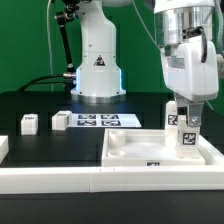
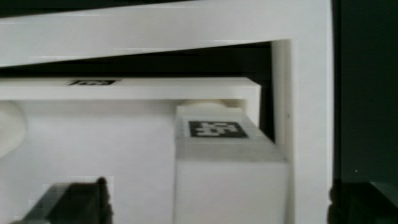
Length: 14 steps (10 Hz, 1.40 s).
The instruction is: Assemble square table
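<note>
Nearest, at six o'clock of the exterior view: spotted the long white border rail (image 1: 60, 178), no part of the build. Just behind it, found the square tabletop (image 1: 135, 150) lying flat on the black bench (image 1: 40, 140), rim up, two of its sockets bare. Caught two standing legs at the tabletop's two and four o'clock corners, roughly upright, with the gripper (image 1: 183, 118) right over the nearer one. Judged this about halfway: two legs at their sockets, and couldn't tell whether they were seated home.

Farther back, around nine to ten o'clock, counted a loose leg (image 1: 28, 122) and a second loose leg (image 1: 60, 119), both well apart from the tabletop and both left to fit. The standing two made four. Beyond those, picked out the marker board (image 1: 97, 121), then the arm's base (image 1: 98, 65) at twelve.

Got from the wrist view what the outside camera hid: dark fingertips (image 2: 71, 203) standing clear either side of the nearer standing leg, gaps showing. Read the jaws as spread, pinching nothing. Saw no loose legs there, though. Needed the exterior view for that count.
</note>
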Motion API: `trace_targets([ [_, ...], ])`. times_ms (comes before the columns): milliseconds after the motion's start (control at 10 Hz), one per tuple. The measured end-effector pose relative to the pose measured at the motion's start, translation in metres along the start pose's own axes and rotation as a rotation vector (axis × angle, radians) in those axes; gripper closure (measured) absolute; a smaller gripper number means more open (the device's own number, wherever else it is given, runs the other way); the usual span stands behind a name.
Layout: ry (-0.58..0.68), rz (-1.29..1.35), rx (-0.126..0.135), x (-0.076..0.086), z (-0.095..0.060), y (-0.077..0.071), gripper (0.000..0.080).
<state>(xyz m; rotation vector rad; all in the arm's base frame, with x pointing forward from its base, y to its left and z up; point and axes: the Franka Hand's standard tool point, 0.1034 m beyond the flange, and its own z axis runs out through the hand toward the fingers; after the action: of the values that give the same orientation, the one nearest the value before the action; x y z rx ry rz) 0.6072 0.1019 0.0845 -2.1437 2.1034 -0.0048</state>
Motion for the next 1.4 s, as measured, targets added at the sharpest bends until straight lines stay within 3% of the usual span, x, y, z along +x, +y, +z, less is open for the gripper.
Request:
trace_targets([
  [600,0.006,-0.497,-0.006,0.0006,0.0039,0.0016,0.0150],
  [800,0.022,-0.702,-0.027,0.0002,0.0036,0.0013,0.0150],
  [1400,0.049,-1.195,-0.051,0.0008,0.0064,-0.0015,0.0150],
])
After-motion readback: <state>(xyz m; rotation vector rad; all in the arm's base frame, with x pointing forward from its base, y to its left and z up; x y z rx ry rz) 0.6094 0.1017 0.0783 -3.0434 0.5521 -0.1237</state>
